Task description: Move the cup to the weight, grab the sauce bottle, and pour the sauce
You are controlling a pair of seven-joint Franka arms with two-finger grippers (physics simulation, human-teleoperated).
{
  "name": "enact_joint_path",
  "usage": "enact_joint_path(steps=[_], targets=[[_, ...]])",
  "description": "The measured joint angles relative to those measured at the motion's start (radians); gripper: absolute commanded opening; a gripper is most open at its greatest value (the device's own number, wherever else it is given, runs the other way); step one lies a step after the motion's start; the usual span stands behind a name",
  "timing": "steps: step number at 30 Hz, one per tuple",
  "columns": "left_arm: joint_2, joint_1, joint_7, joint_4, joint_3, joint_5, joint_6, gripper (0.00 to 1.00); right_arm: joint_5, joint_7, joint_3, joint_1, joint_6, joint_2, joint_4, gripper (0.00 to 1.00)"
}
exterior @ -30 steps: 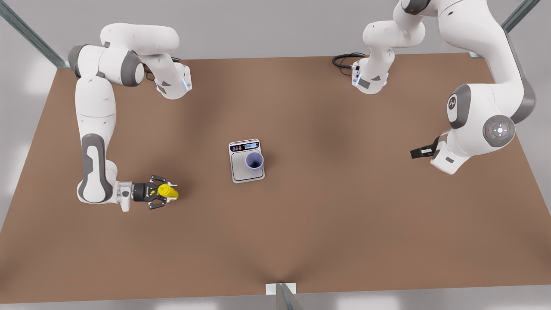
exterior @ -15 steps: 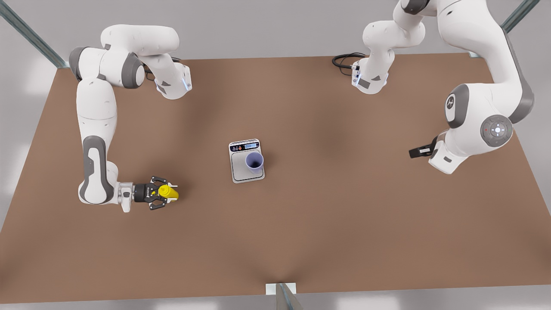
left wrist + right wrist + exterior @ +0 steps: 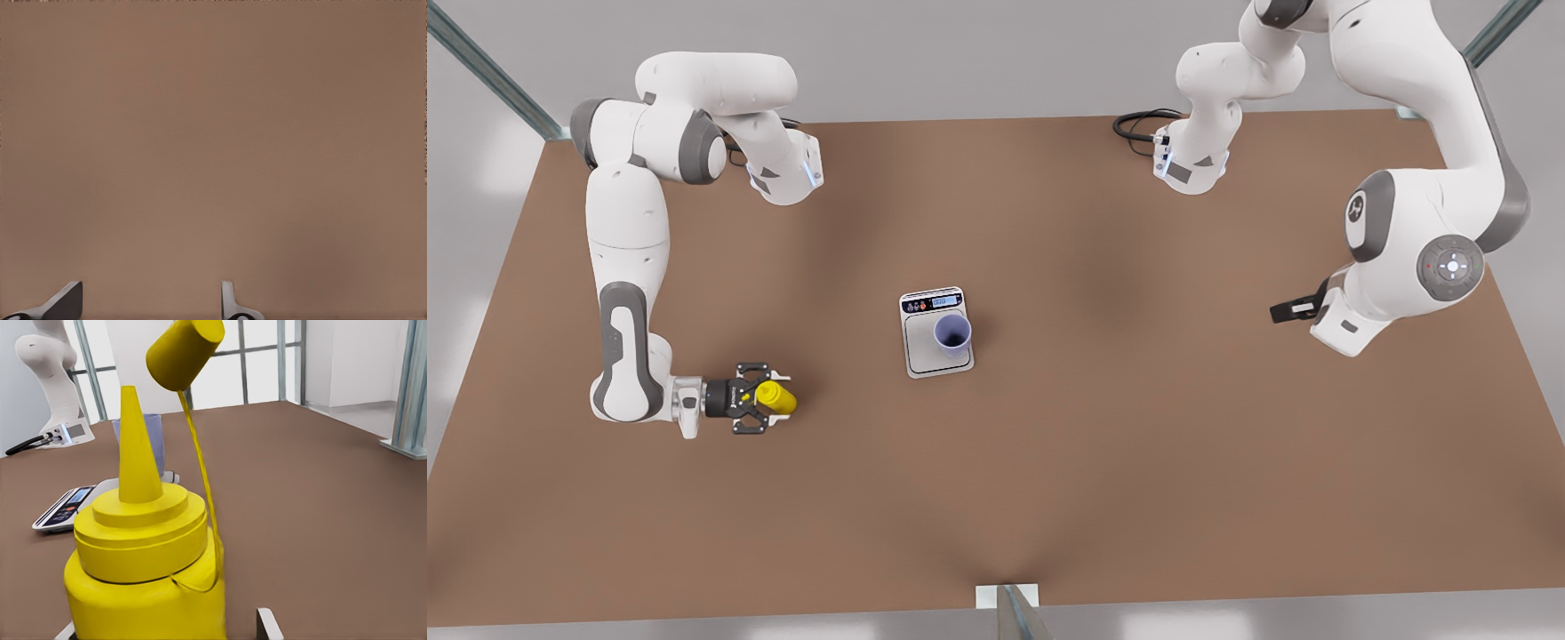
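Observation:
The yellow sauce bottle [image 3: 776,399] stands on the brown table at the front view's left, and my right gripper [image 3: 763,408] is open around its body. In the right wrist view the bottle [image 3: 143,573] is close up with its pointed nozzle [image 3: 137,453] bare and its cap [image 3: 185,352] hanging off on a strap. The lavender cup [image 3: 952,333] stands on the weight [image 3: 920,347] at the table's middle. Behind the nozzle I see the cup [image 3: 155,433] and the weight [image 3: 67,508]. My left gripper [image 3: 1286,312] hovers open over bare table at the front view's right, with both fingertips [image 3: 65,303] showing in its wrist view.
A black cable [image 3: 1138,124] loops at the far table edge beside one arm's base [image 3: 1192,169]. The other arm's base [image 3: 783,173] sits at the far left. Metal frame posts [image 3: 408,383] stand at the table's corners.
My right gripper's fingers have spread apart around the sauce bottle. The left arm has drifted slightly toward the table's middle. Cup and weight have not moved.

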Motion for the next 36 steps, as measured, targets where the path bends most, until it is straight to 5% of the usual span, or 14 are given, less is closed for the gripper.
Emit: enact_joint_path(steps=[36], targets=[[-0.005, -0.008, -0.010, 0.000, -0.001, 0.000, -0.014, 1.00, -0.011, 0.002, 0.000, -0.012, 0.002, -0.002, 0.000, 1.00]])
